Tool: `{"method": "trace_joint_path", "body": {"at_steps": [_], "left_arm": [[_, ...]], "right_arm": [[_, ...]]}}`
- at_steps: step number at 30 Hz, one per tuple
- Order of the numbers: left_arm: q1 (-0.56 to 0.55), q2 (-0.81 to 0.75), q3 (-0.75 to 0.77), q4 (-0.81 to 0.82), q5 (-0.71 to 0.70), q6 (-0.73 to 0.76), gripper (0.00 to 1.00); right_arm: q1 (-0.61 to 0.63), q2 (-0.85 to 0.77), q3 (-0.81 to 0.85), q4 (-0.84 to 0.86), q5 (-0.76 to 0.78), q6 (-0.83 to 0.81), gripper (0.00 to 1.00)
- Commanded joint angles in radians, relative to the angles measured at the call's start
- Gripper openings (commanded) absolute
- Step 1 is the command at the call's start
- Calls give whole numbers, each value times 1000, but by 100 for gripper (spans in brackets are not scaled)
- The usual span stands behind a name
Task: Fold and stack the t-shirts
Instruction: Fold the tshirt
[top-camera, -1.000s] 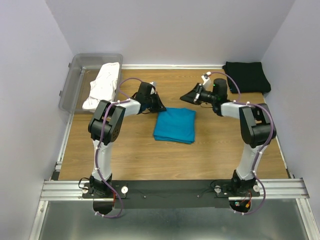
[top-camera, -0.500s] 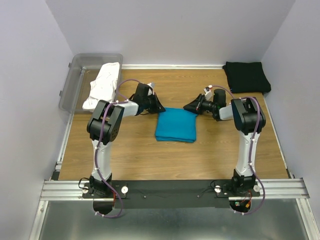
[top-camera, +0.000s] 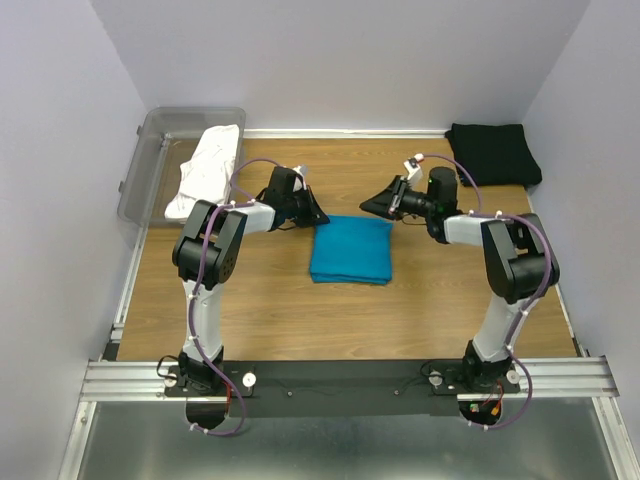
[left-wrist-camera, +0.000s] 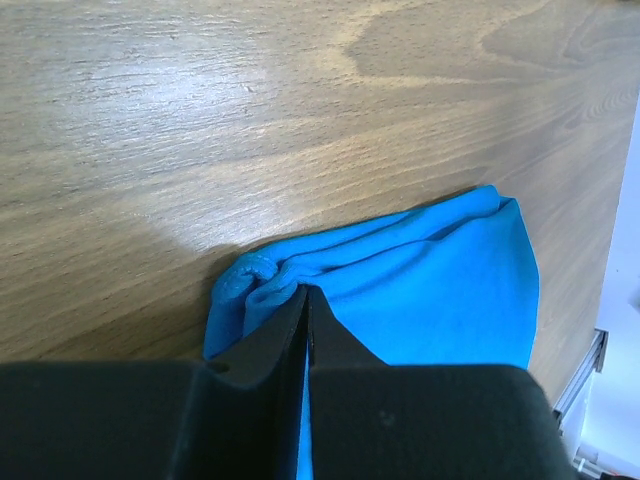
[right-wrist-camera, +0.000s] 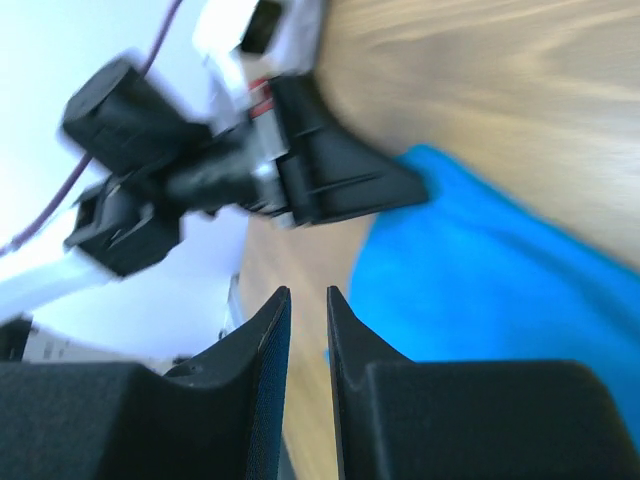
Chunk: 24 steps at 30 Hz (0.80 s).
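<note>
1. Centre of the work area. The teal-blue t-shirt (top-camera: 350, 250) lay folded into a compact rectangle in the middle of the tabletop (top-camera: 270, 300), flat and square to the arms.

2. Far edge of that shirt.
- The left gripper (left-wrist-camera: 305, 300) was low at the far left corner. Its jaws were closed to a hairline, and the bunched corner of cloth appeared to be pinched at the tips.
- The right gripper (right-wrist-camera: 307, 295) hung above the far right corner. Its jaws were parted by a narrow gap and held nothing.

3. Hazards, as judged.
- With one corner gripped, any pull or lift would drag that side and skew or unroll the fold.
- The pinch looked shallow, so thin cotton could slip out under load.
- The two grippers faced each other closely, so an inward move risked contact.

4. Far end.
- The black t-shirt (top-camera: 493, 153) sat folded in the far right corner.
- The white t-shirt (top-camera: 205, 172) lay unfolded inside the tub (top-camera: 150, 165) at far left. Stacking was therefore not complete.

5. Surface and room. The tabletop was smooth wood-grain, which gives cloth little friction. A metal rail (top-camera: 350, 375) ran along its near edge, and plain pale walls (top-camera: 350, 60) closed in three sides.
</note>
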<state>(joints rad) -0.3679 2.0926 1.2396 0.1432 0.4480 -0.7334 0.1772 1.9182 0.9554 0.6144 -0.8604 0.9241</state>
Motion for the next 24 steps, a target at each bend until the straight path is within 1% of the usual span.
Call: {"method": "trace_joint_path", "body": {"at_steps": [1,5,6,9,12,15,17,19,20,23,24], "left_arm": [[9,0,-28,-83,-29,46,11],[9,3,-29,-83,-32,48,11],[9,3,-29,-83,-34,48,11],[9,-2,-29,-83,-37,52,11],[9,-11,-32,-88,-48,65,11],[9,-31,-43,-97,-52,80,12],[11,-48,-54,-97,-51,84,14],[9,-62,-57,-99,-42,86,15],[9,-83,-57,-100,-35,86,18],[4,-129,-55,-111,-38,85,22],[1,-166,-54,-114,-49,85,24]], "right_arm": [[68,-45,-58,-31,47,-8,28],[73,37,-93,-30,83,-7,28],[70,100,-93,-28,83,-7,28],[45,210,-101,-3,75,-1,28],[21,240,-118,4,69,-16,28],[19,182,-130,1,47,-16,28],[21,92,-133,-8,46,-10,28],[25,27,-124,-59,44,-16,28],[33,-29,-116,-100,40,-28,28],[51,-108,-115,-159,41,-51,29],[59,-151,-118,-189,43,-59,29]]}}
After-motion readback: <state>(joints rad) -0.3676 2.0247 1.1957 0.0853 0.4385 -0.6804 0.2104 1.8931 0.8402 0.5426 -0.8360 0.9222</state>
